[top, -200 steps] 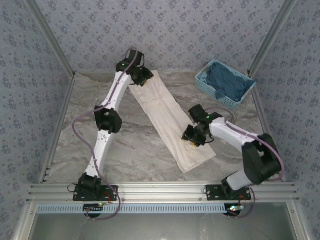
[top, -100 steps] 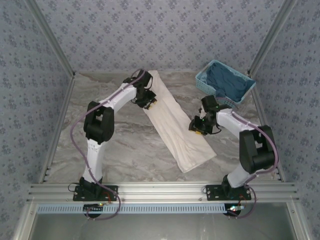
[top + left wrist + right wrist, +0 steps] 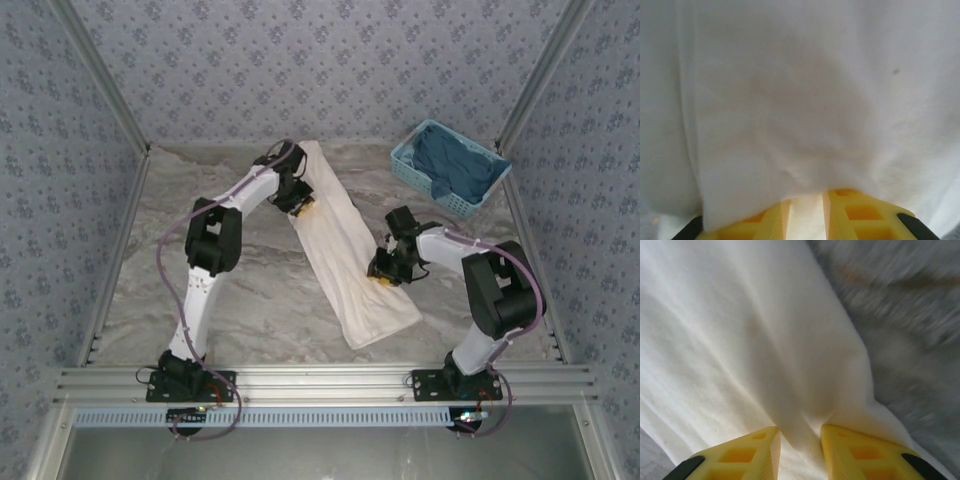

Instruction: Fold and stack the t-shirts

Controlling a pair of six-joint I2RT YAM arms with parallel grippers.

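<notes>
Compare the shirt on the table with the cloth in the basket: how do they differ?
The shirt is cream-white; the cloth is blue. The shirt lies flat as a long strip on the table; the cloth sits crumpled in the basket. The left gripper and right gripper each press on the shirt; nothing touches the cloth. Both are soft fabric.
</notes>
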